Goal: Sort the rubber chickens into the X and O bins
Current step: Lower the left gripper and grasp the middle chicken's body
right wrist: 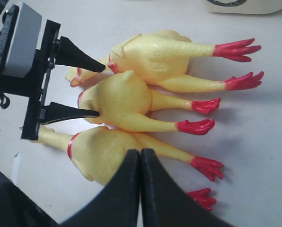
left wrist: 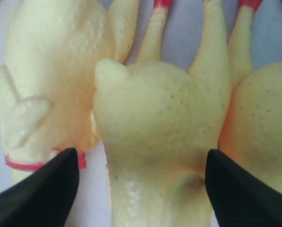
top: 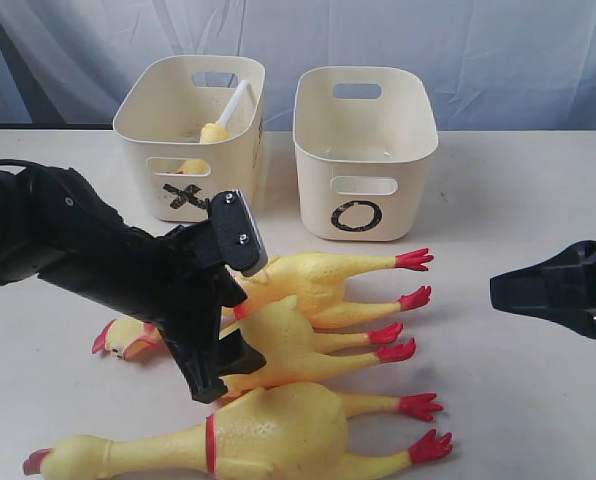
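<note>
Exterior view, bottom edge: the near chicken (top: pixel 268 430) is lying on the table (top: pixel 518 400), head toward the lower left, red feet pointing right. Just beyond it the middle chicken (top: pixel 293 340) is lying the same way, close beside its neighbours, and the far chicken (top: pixel 323 278) is lying behind that. The left gripper (right wrist: pixel 91 85) is hanging over them from the left of the frame, its jaws standing wide and straddling the neck end of the middle chicken. The left wrist view is showing one finger (left wrist: pixel 41 194) on each side of the body; whether either is touching it I cannot tell. The right gripper (right wrist: pixel 140 158) is hovering at the right edge, well apart from the chickens, its fingers pressing together and holding nothing. At the back, the X bin (top: pixel 233 165) is standing upper left, with the O bin (top: pixel 318 170) just beside it at centre. A fourth chicken (top: pixel 215 133) is showing partly inside the X bin.
</note>
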`<state>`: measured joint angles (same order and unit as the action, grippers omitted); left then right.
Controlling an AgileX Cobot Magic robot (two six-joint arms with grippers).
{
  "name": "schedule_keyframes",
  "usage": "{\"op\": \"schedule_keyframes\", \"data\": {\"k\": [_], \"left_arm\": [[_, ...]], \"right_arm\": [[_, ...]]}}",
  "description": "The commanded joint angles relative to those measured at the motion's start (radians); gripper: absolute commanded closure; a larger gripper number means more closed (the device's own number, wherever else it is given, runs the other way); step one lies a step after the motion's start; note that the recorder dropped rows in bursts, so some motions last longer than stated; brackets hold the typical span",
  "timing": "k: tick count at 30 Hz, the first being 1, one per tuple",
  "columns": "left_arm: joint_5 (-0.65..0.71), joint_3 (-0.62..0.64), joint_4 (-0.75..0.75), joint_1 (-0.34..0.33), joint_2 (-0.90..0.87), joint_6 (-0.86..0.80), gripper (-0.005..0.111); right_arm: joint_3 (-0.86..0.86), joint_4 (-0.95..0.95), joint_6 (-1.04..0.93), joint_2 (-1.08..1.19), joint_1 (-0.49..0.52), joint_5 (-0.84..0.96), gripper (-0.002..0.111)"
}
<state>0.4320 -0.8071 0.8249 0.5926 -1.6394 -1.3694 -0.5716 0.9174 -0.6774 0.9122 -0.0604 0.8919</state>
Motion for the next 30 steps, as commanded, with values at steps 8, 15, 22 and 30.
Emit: {"op": "schedule_keyframes", "data": {"k": [8, 15, 22, 30], "left_arm": [[0.032, 0.001, -0.004, 0.008, -0.001, 0.001, 0.037], [0.037, 0.001, -0.004, 0.008, -0.01, 0.001, 0.037], [0.032, 0.001, 0.004, 0.008, -0.064, 0.001, 0.037], [0.02, 0.001, 0.012, 0.008, -0.072, 0.001, 0.052]], "right_arm": [[-0.007, 0.007, -0.007, 0.001, 0.0, 0.002, 0.108], [-0.007, 0.007, -0.007, 0.001, 0.0, 0.002, 0.108], [-0.007, 0.007, -0.007, 0.001, 0.0, 0.002, 0.108], [-0.007, 0.007, -0.007, 0.001, 0.0, 0.002, 0.108]]}}
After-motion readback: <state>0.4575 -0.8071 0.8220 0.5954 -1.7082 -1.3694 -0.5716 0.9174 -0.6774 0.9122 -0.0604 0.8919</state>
